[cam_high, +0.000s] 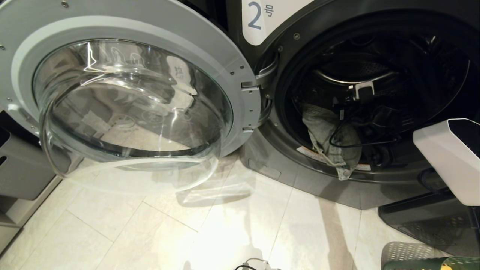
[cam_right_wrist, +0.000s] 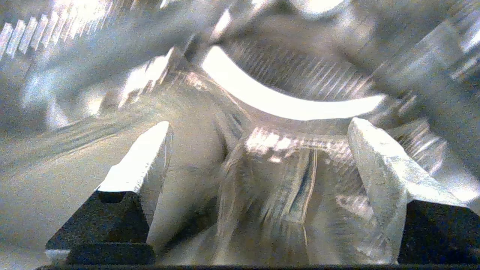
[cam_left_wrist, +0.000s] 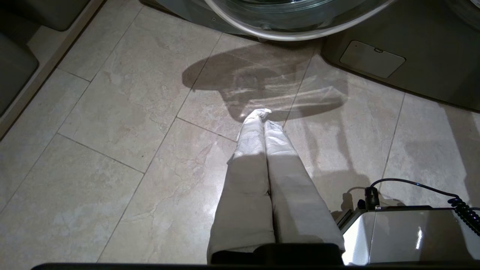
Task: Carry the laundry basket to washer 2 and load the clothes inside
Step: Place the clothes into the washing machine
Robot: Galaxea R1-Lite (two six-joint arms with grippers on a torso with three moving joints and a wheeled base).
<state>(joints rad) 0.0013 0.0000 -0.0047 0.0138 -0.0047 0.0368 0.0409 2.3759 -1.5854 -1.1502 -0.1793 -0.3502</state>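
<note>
Washer 2 (cam_high: 375, 187), marked with a blue numeral 2 (cam_high: 255, 15), stands with its round glass door (cam_high: 131, 101) swung wide to the left. Grey jeans (cam_high: 330, 142) from the clothes hang over the lip of the drum mouth. My right arm (cam_high: 450, 157) reaches into the drum from the right. In the right wrist view my right gripper (cam_right_wrist: 259, 123) is open inside the drum, and the jeans (cam_right_wrist: 270, 187) lie loose below and between its fingers. The laundry basket (cam_high: 405, 255) shows its perforated corner at the lower right. My left gripper (cam_left_wrist: 262, 114) is shut and empty, pointing at the floor.
The open door overhangs the pale tiled floor (cam_high: 150, 232) on the left. A grey cabinet (cam_high: 22, 168) stands at the far left. A dark base part (cam_high: 431, 221) sits on the floor below the right arm, just behind the basket.
</note>
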